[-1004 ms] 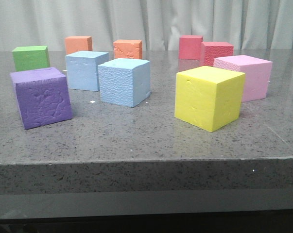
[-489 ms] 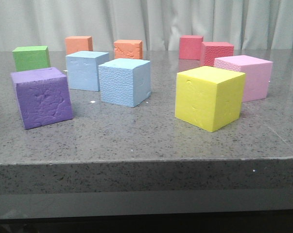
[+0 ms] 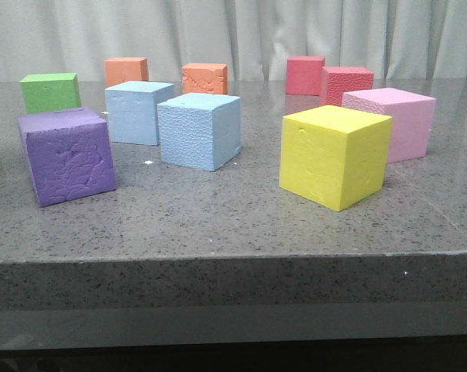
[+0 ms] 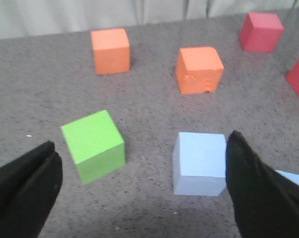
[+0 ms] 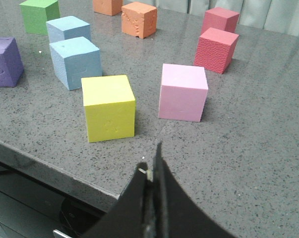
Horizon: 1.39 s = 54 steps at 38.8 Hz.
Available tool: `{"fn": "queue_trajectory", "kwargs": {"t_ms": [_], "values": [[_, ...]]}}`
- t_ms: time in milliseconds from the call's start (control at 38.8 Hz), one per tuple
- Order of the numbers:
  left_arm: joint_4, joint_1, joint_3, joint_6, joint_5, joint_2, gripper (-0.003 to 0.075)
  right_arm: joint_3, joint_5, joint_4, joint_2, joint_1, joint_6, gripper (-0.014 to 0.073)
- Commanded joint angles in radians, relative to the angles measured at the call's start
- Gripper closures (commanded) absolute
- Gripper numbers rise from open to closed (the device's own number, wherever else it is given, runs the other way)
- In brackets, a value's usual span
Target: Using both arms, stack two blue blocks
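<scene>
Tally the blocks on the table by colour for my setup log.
Blue blocks: 2
Orange blocks: 2
Red blocks: 2
Green block: 1
Purple block: 1
Yellow block: 1
Pink block: 1
Total: 10

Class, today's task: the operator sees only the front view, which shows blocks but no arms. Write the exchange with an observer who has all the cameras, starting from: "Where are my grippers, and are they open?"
Observer: The left gripper is open, fingers spread wide, holding nothing.
Operator: What is in front of it?
Observer: In the left wrist view, the green cube and the far blue block show between its fingers.
Operator: And the right one?
Observer: The right gripper is shut on nothing, near the front edge of the table, with the yellow cube beyond its tips.
</scene>
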Motion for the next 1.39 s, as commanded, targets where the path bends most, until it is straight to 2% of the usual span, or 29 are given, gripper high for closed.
{"fn": "queue_trajectory", "kwargs": {"t_ms": [0, 129, 283, 592, 1210, 1288, 1365], "values": [[-0.008, -0.046, -0.136, -0.005, 0.036, 0.077, 0.0082, -0.023, -0.087, 0.002, 0.010, -0.008, 0.001, 0.0660], [-0.008, -0.095, -0.283, -0.005, 0.129, 0.210, 0.0082, -0.023, -0.087, 0.002, 0.010, -0.008, 0.001, 0.0660], [-0.008, -0.124, -0.390, -0.005, 0.179, 0.322, 0.0082, -0.023, -0.086, 0.002, 0.010, -0.008, 0.001, 0.0660], [-0.008, -0.128, -0.556, -0.005, 0.352, 0.517, 0.0082, -0.015, -0.090, 0.002, 0.010, -0.008, 0.001, 0.0660], [-0.010, -0.128, -0.575, -0.005, 0.381, 0.591, 0.0087, -0.015, -0.090, 0.002, 0.010, -0.008, 0.001, 0.0660], [-0.010, -0.128, -0.575, -0.005, 0.391, 0.591, 0.0125, -0.015, -0.090, 0.002, 0.010, -0.008, 0.001, 0.0660], [-0.010, -0.128, -0.575, -0.005, 0.395, 0.591, 0.0210, -0.015, -0.090, 0.002, 0.010, -0.008, 0.001, 0.0660]]}}
